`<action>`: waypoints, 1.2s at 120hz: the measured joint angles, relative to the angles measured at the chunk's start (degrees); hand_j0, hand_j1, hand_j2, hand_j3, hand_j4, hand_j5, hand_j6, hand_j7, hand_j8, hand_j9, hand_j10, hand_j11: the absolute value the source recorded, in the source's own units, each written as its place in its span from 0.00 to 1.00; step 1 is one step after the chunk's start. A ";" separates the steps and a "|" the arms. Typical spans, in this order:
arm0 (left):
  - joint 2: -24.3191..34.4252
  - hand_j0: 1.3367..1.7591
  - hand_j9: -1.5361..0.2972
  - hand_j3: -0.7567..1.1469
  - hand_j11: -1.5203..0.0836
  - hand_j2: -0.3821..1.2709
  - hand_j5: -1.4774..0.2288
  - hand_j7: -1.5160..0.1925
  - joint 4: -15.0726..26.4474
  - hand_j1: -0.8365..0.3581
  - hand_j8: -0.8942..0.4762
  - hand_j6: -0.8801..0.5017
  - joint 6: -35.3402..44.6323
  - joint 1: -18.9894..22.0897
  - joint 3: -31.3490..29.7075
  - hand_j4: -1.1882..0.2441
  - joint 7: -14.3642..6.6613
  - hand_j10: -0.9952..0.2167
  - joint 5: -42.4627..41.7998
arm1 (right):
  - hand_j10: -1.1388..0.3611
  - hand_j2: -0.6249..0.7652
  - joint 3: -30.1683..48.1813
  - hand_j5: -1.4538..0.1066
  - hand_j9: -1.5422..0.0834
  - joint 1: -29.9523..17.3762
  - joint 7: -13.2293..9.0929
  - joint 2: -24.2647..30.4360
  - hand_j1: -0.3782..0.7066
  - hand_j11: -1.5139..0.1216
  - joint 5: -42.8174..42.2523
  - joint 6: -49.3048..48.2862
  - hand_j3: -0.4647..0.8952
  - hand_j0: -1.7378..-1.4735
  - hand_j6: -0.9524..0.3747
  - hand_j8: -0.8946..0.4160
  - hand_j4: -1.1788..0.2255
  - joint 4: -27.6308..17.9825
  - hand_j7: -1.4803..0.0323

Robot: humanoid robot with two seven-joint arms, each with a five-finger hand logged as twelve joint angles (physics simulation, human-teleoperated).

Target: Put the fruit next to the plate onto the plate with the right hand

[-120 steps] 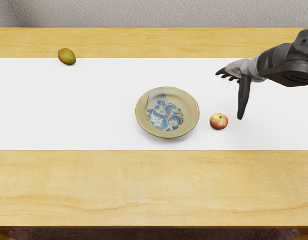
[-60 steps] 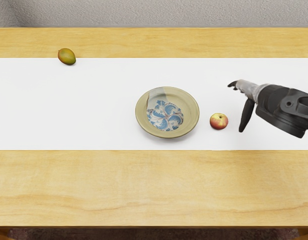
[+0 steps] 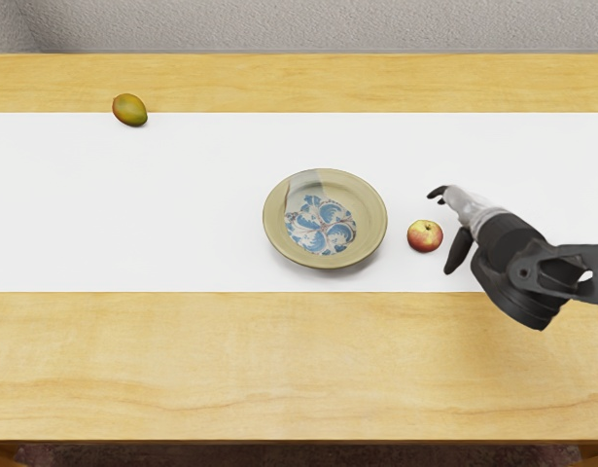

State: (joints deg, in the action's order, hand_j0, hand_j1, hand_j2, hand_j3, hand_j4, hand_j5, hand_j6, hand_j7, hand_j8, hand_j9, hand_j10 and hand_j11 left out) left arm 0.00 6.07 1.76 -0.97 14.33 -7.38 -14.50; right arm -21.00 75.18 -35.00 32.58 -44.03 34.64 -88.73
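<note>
1. Immediately at 3 o'clock of the plate [image 3: 277,197] lies the apple [image 3: 425,235], on the white runner [image 3: 133,214], just beside the rim and not on the plate. This is the fruit the task names.
2. Right hand [image 3: 464,216]: its arm enters from the picture's right edge. The fingers [image 3: 457,255] are spread and hold nothing. The dark thumb points down towards 6 to 7 o'clock, and the fingers reach towards 10 o'clock.
3. Governing relation — the apple sits at about 8 to 9 o'clock from the hand, close beside the down-pointing thumb, with a narrow strip of runner showing between them. Apple, plate and hand fall nearly on one 9-to-3 line, so the carry would probably run towards 9 o'clock.
4. Axis: the apple is near-round, so no long axis constrains the grasp.
5. Nearer hand: only the right one shows, and the left is out of view.
6. Count — one plate, one apple and one mango [image 3: 129,109]. The mango lies far off at 10 o'clock of the plate, near the wooden table [image 3: 279,360] edge of the runner, well apart from the rest.
</note>
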 joint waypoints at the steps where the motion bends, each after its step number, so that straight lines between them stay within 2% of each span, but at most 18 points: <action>1: 0.00 0.76 0.84 0.40 0.95 0.23 0.87 0.89 0.00 0.99 0.65 0.64 0.00 0.00 0.00 0.83 0.00 0.82 0.00 | 0.61 0.42 0.00 0.75 0.77 -0.03 0.00 -0.04 0.27 0.75 -0.02 0.03 0.34 0.30 0.55 0.51 0.68 0.00 0.79; 32: 0.00 0.76 0.84 0.40 0.95 0.23 0.87 0.89 0.00 0.99 0.65 0.64 0.00 0.00 0.00 0.83 0.00 0.82 0.00 | 0.59 0.41 0.01 0.72 0.74 -0.14 0.00 -1.61 0.31 0.72 -0.19 0.34 0.34 0.30 0.52 0.48 0.65 0.15 0.76; 61: 0.00 0.76 0.84 0.40 0.95 0.23 0.87 0.89 0.00 0.99 0.65 0.64 0.00 0.00 0.00 0.83 0.00 0.82 0.00 | 0.56 0.41 -0.16 0.69 0.72 -0.14 0.00 -3.57 0.35 0.69 -0.50 0.36 0.34 0.30 0.50 0.46 0.63 2.30 0.73; 105: 0.00 0.76 0.84 0.40 0.95 0.23 0.87 0.89 0.00 0.99 0.65 0.64 0.00 0.00 0.00 0.83 0.00 0.82 0.00 | 0.47 0.39 -1.21 0.57 0.61 -0.38 0.00 -5.05 0.50 0.58 -0.85 0.36 0.34 0.30 0.39 0.35 0.53 3.46 0.61; 141: 0.00 0.76 0.84 0.40 0.95 0.23 0.87 0.89 0.00 0.99 0.65 0.64 0.00 -0.09 0.00 0.83 0.00 0.82 0.00 | 0.43 0.37 -1.71 0.52 0.56 -0.84 -0.01 -5.46 0.57 0.53 -0.86 0.35 0.34 0.31 0.36 0.31 0.49 4.35 0.55; 144: 0.00 0.76 0.84 0.40 0.95 0.23 0.87 0.89 0.00 0.99 0.65 0.64 0.00 -0.09 0.00 0.83 0.00 0.82 0.00 | 0.42 0.36 -1.73 0.51 0.53 -0.87 -0.07 -5.57 0.58 0.52 -0.87 0.39 0.34 0.31 0.36 0.33 0.48 4.38 0.55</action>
State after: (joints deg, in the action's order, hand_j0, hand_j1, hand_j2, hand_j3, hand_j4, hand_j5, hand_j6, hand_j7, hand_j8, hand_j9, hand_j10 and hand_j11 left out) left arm 0.00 6.07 1.76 -1.05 14.34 -7.38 -14.50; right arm -22.73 74.31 -35.07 27.00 -44.89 35.03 -84.35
